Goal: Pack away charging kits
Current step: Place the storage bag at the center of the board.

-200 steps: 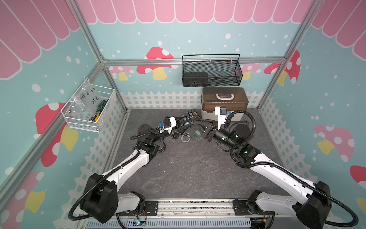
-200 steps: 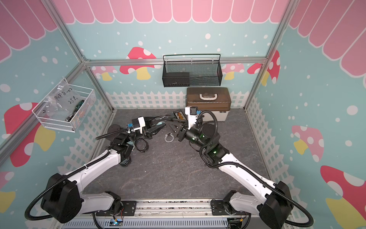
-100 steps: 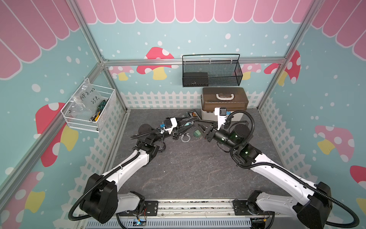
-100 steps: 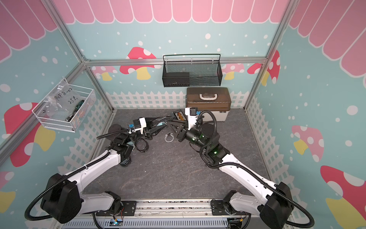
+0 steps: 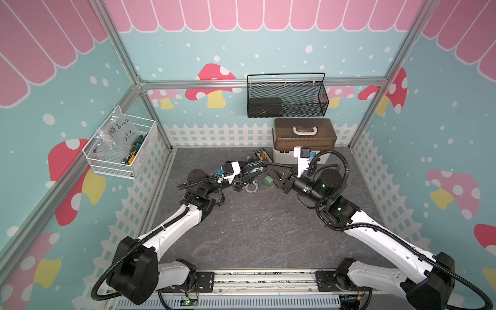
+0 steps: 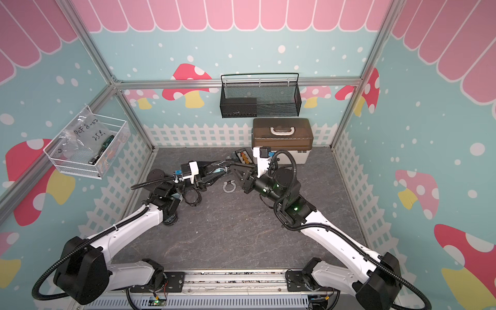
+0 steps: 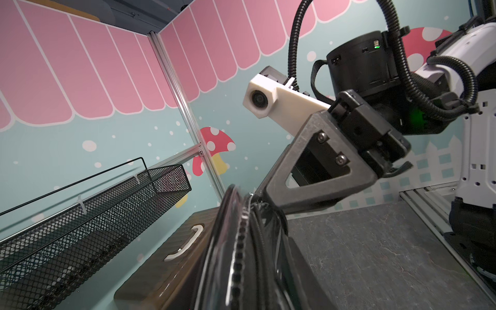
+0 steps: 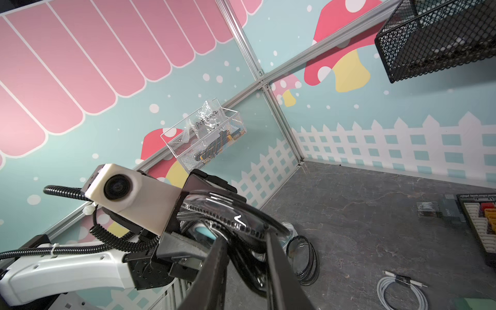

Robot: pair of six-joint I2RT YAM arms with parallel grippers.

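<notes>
— While both arms meet over the far middle of the table [image 5: 255,230], which step would you call this?

— Bagging, I'd say. The left gripper [image 5: 251,173] is clamped part-way shut on one end of a clear zip pouch [image 8: 228,212] and holds it up off the table. A teal plug [image 8: 204,233] shows inside it.

— And the right gripper [image 8: 247,249]?

— Its fingers sit narrowly either side of the pouch's zip edge. Whether they actually pinch it, I cannot tell.

— What lies outside the pouch?

— A green cube plug [image 5: 267,181] is on the table just beside the right gripper's fingers. A white cable coil [image 5: 251,187] lies just left of it, and a black cable coil [image 6: 192,197] further left, by the left arm.

— So the next move?

— Probably a sure hold on the zip edge, then a pull against the left gripper to spread the mouth. The film looks slack and slippery, so the pull should be gentle, or the edge may slide out.
</notes>
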